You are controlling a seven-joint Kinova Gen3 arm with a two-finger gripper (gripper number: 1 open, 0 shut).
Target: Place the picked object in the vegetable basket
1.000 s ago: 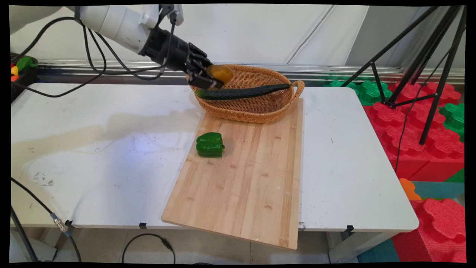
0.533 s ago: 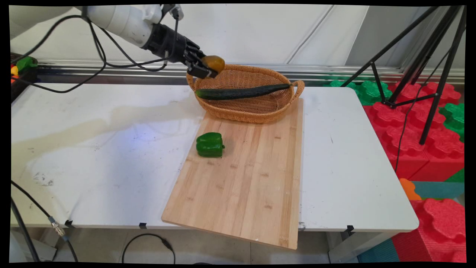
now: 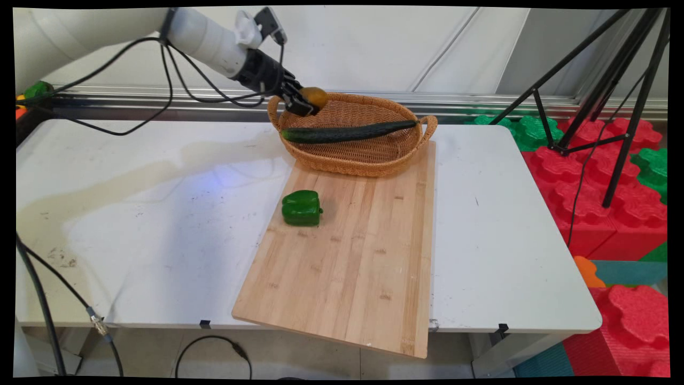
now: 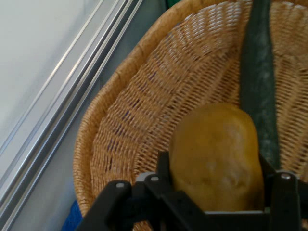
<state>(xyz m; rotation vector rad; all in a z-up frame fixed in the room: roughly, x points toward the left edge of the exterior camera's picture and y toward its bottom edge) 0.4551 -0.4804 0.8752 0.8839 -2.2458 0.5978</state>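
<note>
My gripper (image 3: pixel 305 104) is shut on a yellow-brown potato (image 3: pixel 315 97) and holds it over the back left rim of a wicker basket (image 3: pixel 368 155). In the hand view the potato (image 4: pixel 216 156) sits between the black fingers (image 4: pixel 284 192), with the basket's woven wall (image 4: pixel 144 110) right behind it. A long dark green cucumber (image 3: pixel 347 131) lies across the basket from rim to rim; it appears in the hand view as the cucumber (image 4: pixel 260 82) running beside the potato. A green bell pepper (image 3: pixel 302 207) rests on the wooden cutting board (image 3: pixel 352 256).
The basket stands on the far end of the cutting board, which overhangs the white table's (image 3: pixel 507 240) near edge. A black tripod (image 3: pixel 614 96) and red and green foam blocks (image 3: pixel 614 203) stand to the right of the table. Black cables (image 3: pixel 133 101) hang from the arm.
The gripper with the potato moved lower and sideways toward the basket's back left rim. Cucumber and pepper stayed put.
</note>
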